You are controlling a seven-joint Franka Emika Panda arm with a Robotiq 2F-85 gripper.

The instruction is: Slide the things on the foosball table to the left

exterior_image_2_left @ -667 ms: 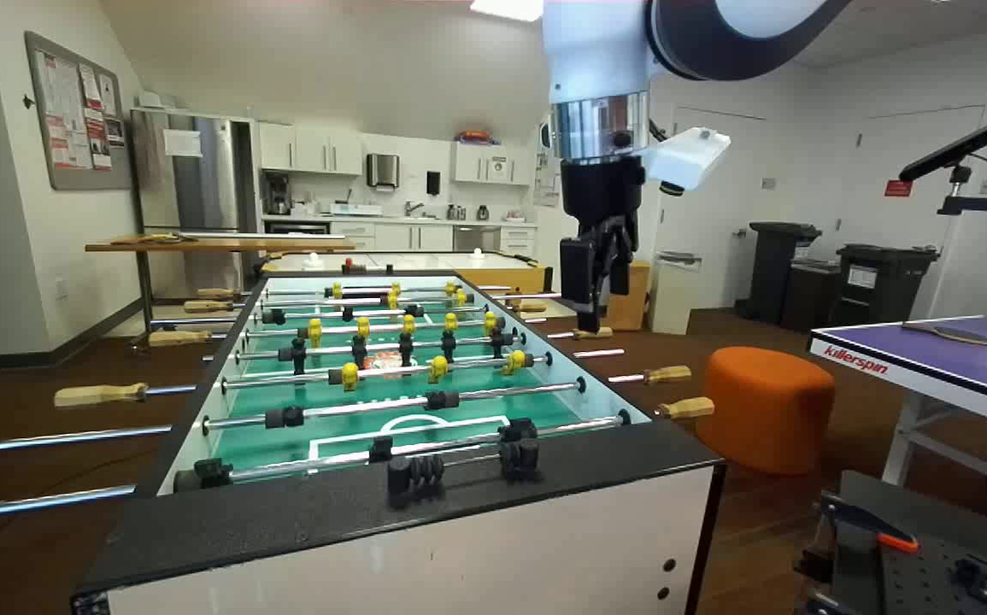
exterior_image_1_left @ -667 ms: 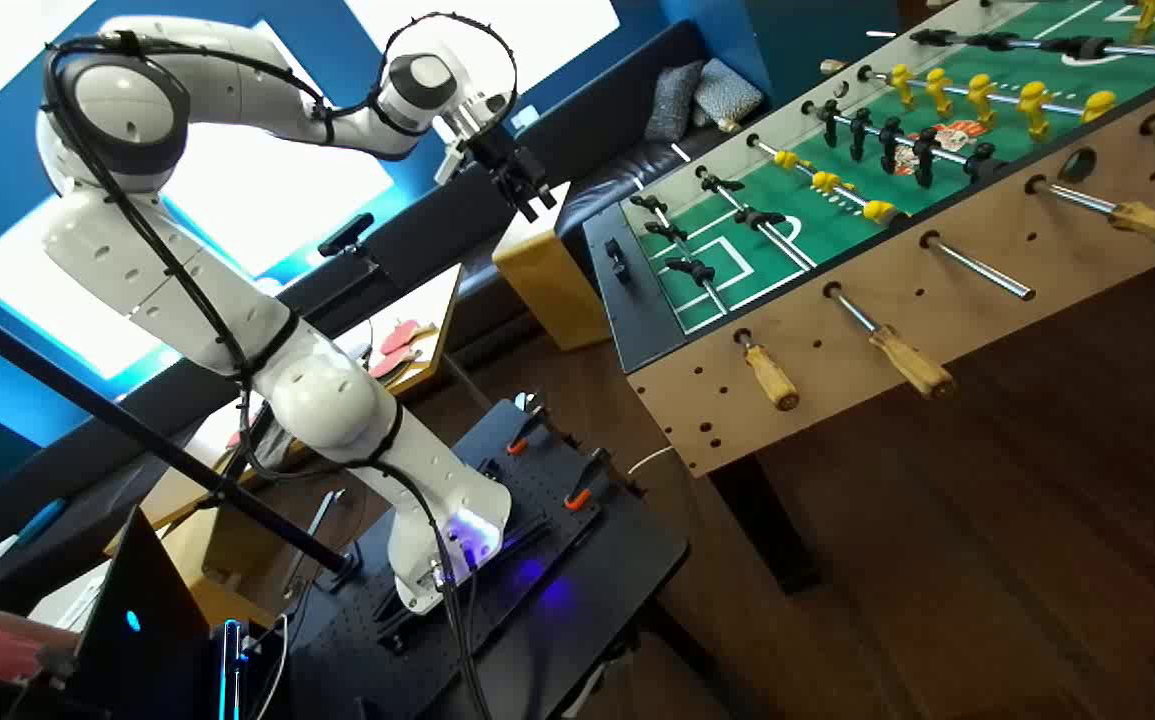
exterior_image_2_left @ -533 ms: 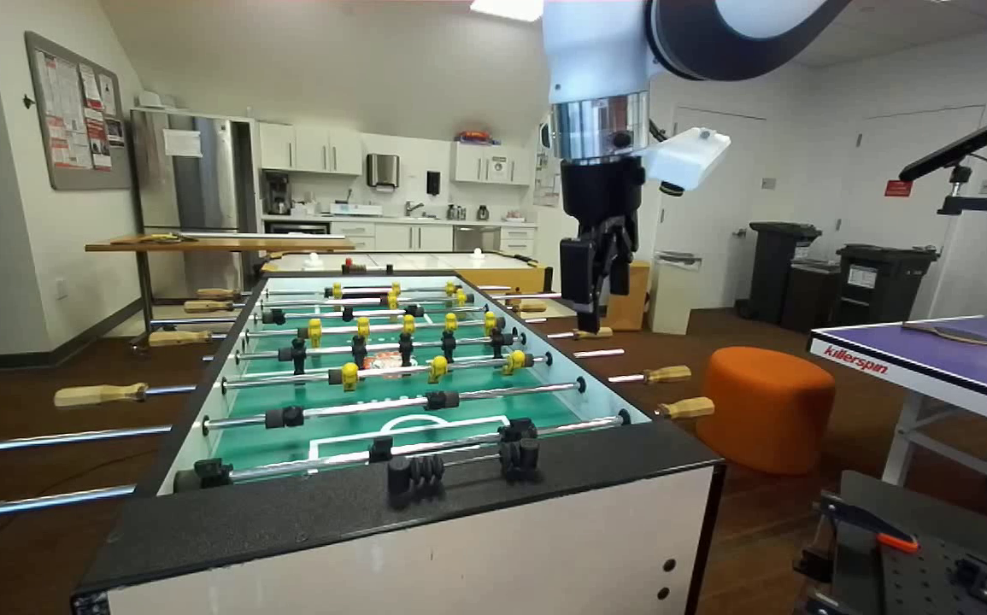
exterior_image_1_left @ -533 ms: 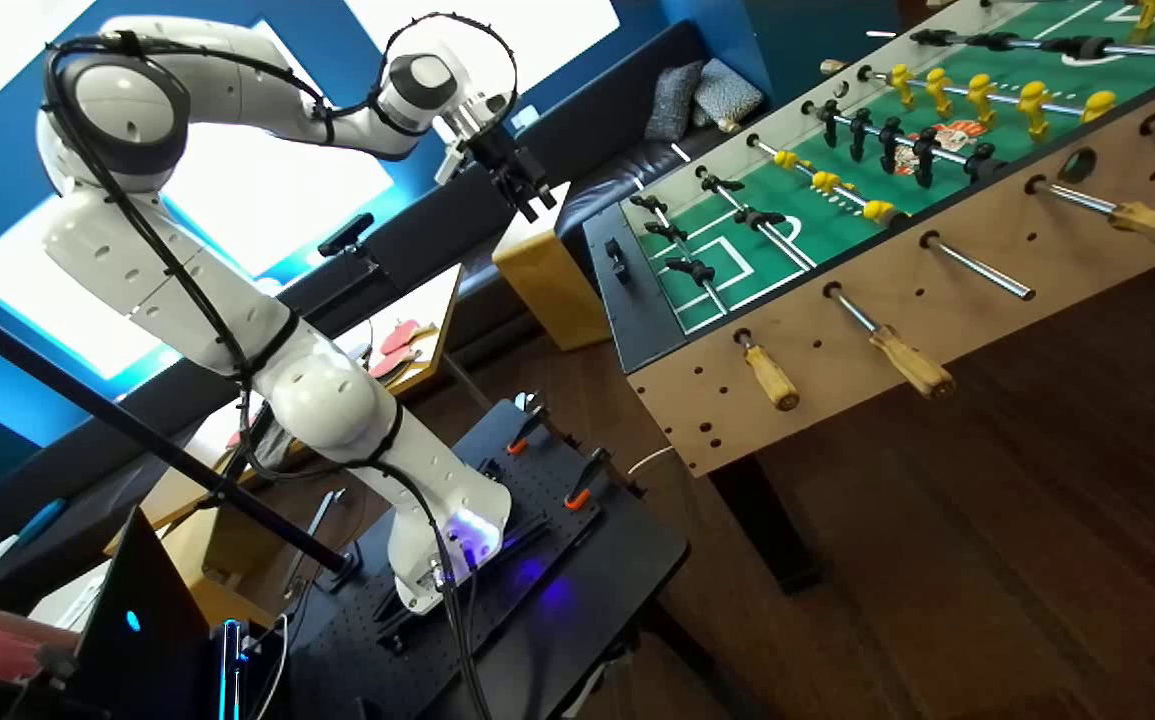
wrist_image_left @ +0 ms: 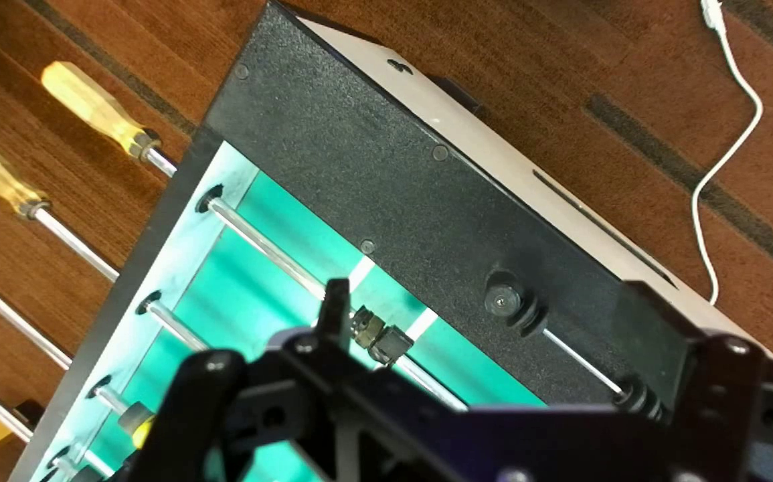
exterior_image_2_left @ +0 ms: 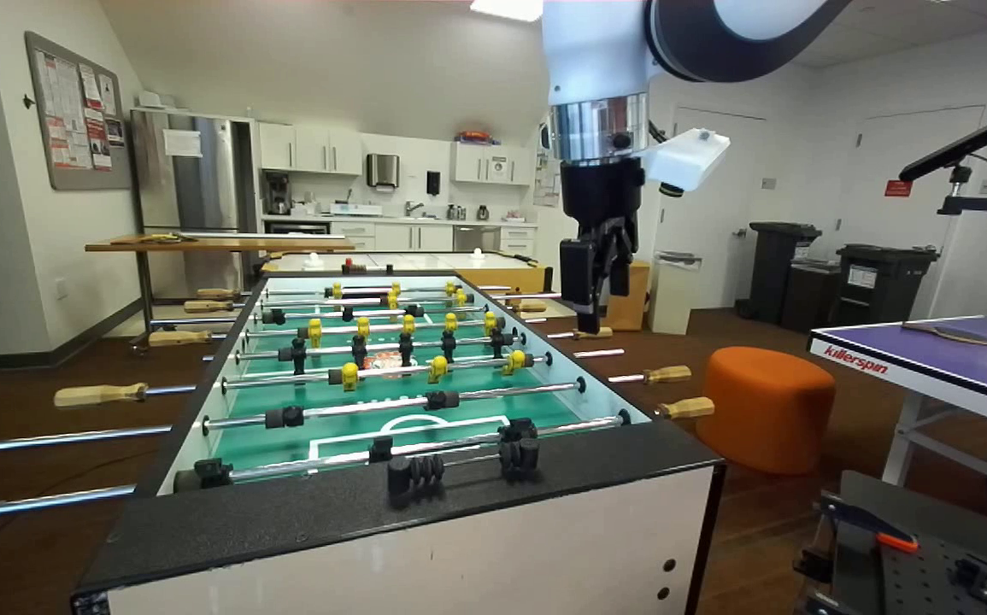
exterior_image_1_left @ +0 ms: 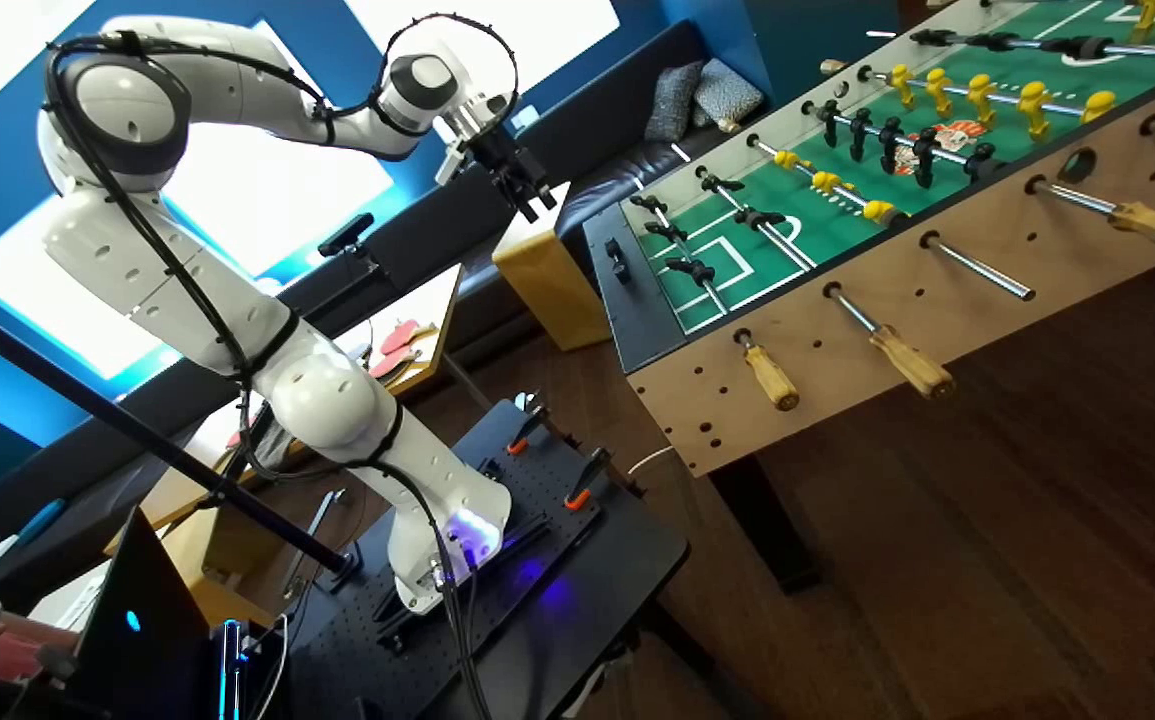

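Note:
The foosball table shows in both exterior views, with a black end rim (exterior_image_2_left: 305,521) (exterior_image_1_left: 637,310) and a green pitch with rods of yellow and dark figures. On the end rim sits a score counter: black rings on a thin metal rod (exterior_image_2_left: 472,459), also in the wrist view (wrist_image_left: 580,361). Some rings (wrist_image_left: 530,318) are at the rod's upper-left end there, others (wrist_image_left: 640,398) at the lower right, partly hidden by a finger. My gripper (exterior_image_1_left: 538,207) (exterior_image_2_left: 602,309) (wrist_image_left: 493,294) is open and empty. It hangs above the table end, fingers pointing down, apart from the counter.
Wooden handles (exterior_image_1_left: 912,362) (exterior_image_2_left: 690,407) and bare rod ends stick out on both sides of the table. A black desk (exterior_image_1_left: 627,570) carries the arm's base. An orange stool (exterior_image_2_left: 766,408) and a purple ping-pong table (exterior_image_2_left: 954,350) stand beyond.
The arm, gripper and foosball table show no visible movement. A white cup has come further into sight at the lower left of an exterior view.

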